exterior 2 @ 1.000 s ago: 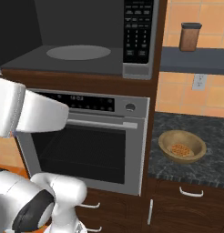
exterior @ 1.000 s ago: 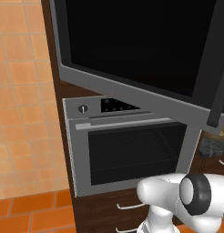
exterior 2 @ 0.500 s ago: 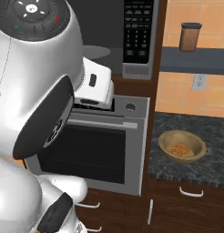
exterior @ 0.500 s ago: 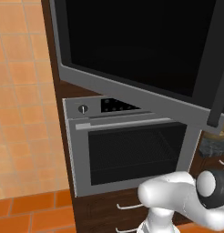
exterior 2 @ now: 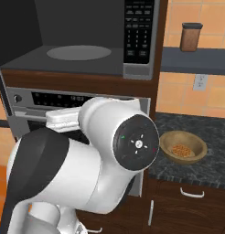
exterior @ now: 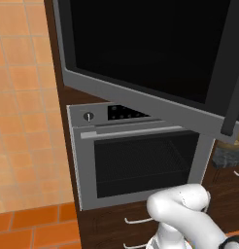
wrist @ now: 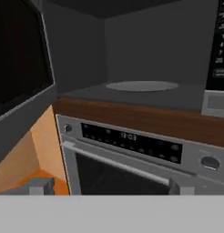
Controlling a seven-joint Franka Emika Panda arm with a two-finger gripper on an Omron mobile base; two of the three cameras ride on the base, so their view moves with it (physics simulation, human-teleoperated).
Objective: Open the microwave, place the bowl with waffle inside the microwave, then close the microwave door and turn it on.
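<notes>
Kitchen: built-in oven (exterior 2: 27, 103), microwave (exterior 2: 137, 39)

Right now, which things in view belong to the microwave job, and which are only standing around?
For the job: grey steel microwave, its black glass door swung open, tan shallow bowl holding the golden waffle.

Standing around: steel oven, brown canister on the shelf.

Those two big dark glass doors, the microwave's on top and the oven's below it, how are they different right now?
The microwave door is swung wide open, baring the turntable; the oven door is shut. The microwave door carries a slim dark vertical handle at its edge; the oven door has a horizontal steel bar along its top. The microwave door looks the larger panel. Both are dark glass in grey frames.
</notes>
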